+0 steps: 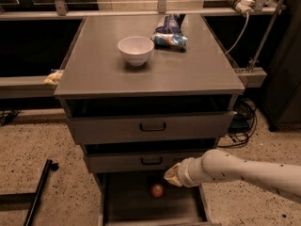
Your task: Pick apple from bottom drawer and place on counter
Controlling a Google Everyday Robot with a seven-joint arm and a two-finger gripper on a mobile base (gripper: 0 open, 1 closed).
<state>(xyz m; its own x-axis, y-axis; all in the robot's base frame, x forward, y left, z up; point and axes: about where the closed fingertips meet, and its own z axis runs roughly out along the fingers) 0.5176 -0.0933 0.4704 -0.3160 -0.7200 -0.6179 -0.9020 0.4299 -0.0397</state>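
The apple (157, 190) is small and red-orange and lies on the floor of the open bottom drawer (127, 204), near its back. My gripper (171, 177) comes in from the right on a white arm and hangs just above and to the right of the apple, over the drawer. The counter (188, 67) is the broad grey top of the cabinet, well above.
A white bowl (136, 50) and a blue snack bag (169, 34) stand on the counter. Two shut grey drawers with black handles (152, 126) sit above the open one. Cables (242, 121) lie right of the cabinet. A black bar (37, 192) lies on the floor at left.
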